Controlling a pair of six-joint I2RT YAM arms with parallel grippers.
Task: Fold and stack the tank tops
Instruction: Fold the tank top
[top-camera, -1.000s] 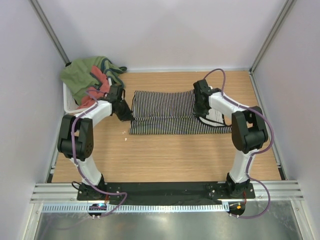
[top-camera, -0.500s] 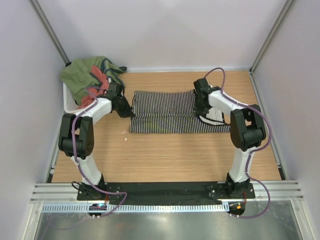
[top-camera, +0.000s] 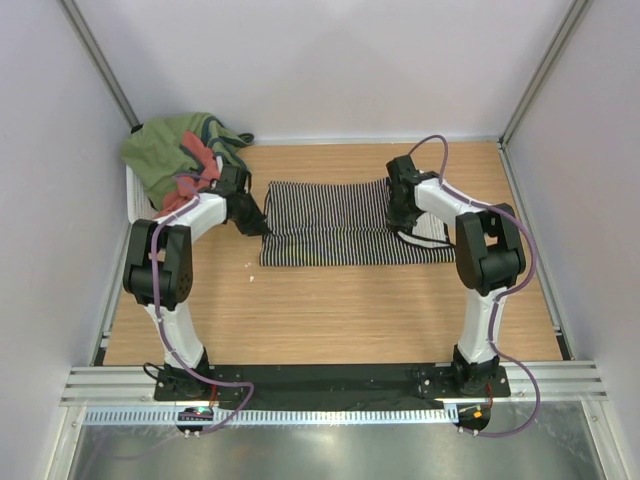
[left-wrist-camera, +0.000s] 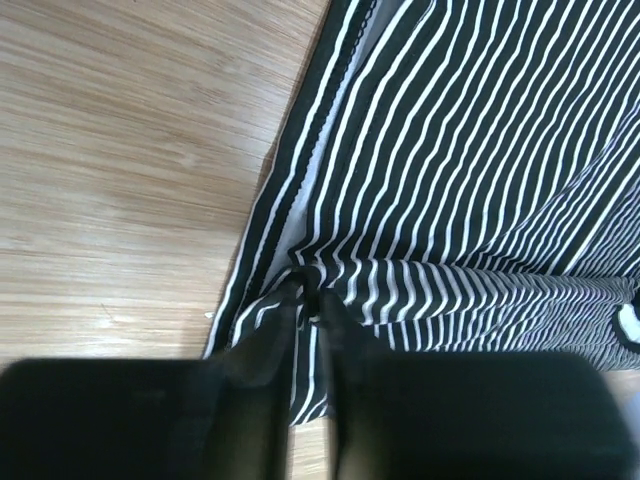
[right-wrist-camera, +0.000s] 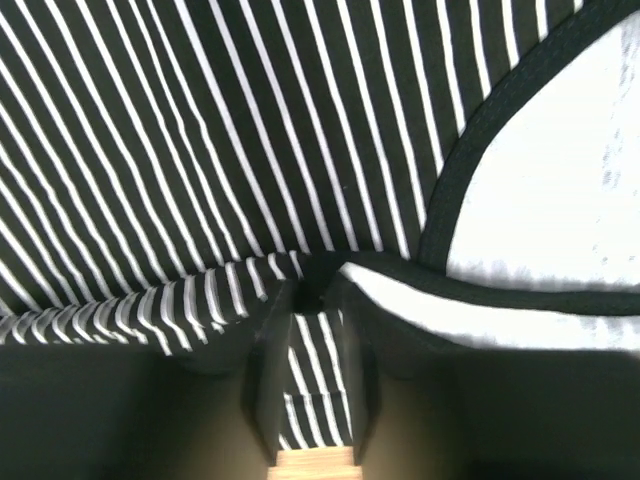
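At table (top-camera: 330, 310) centre lies the striped tank top (top-camera: 350, 225), a folded band, with the left gripper (left-wrist-camera: 305, 292) at its nine-o'clock end and the right gripper (right-wrist-camera: 312, 285) at three, likely squaring the fold. Both jaws are barely parted on puckered cloth; whether they grip, I cannot tell.

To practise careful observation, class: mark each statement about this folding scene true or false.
1. The black-and-white striped cloth tank top lies on the wooden table. True.
2. The salmon-red cloth top is spread on the table. False: it is bunched with an olive-green garment in the white basket at the far left.
3. The left end effector is at the striped top's left edge. True.
4. The right end effector hovers over bare wood. False: it is down on the striped top's right part.
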